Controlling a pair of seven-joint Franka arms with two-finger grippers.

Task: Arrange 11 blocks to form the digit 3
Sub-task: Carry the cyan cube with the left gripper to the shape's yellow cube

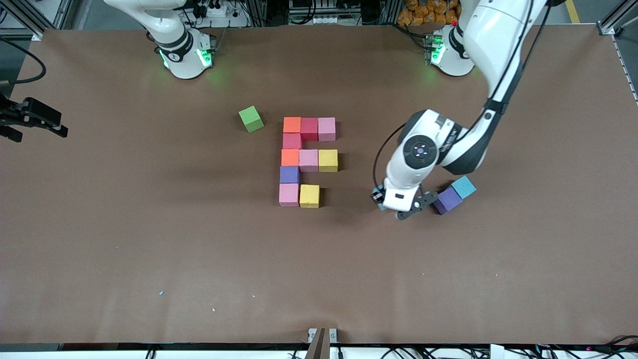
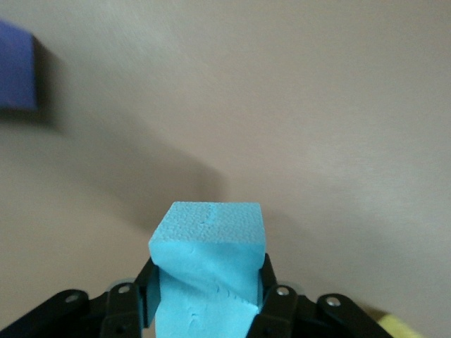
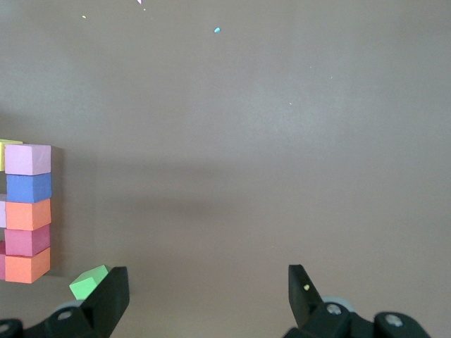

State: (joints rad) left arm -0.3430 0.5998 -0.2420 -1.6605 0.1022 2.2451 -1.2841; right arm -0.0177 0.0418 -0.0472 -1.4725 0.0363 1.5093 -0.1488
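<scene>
- Sitting near the middle of the tabletop (image 1: pixel 149 259), ten blocks (image 1: pixel 309 160) touch one another in a partly built figure; an orange, crimson, pink row lies toward the robots' edge; orange, pink, yellow form a middle row; pink and yellow lie nearest the front camera; crimson and purple link the rows
- A cyan block (image 2: pixel 208 271) is clamped between the fingers of the left claw (image 2: pixel 206 303), low over the tabletop toward the left arm's end
- Just beside that claw a purple block (image 1: pixel 448 199) touches another cyan block (image 1: pixel 464 187)
- A green cube (image 1: pixel 250 118) lies apart, tilted, toward the right arm's end
- The right claw (image 3: pixel 206 296) waits with fingers spread wide, holding nothing
</scene>
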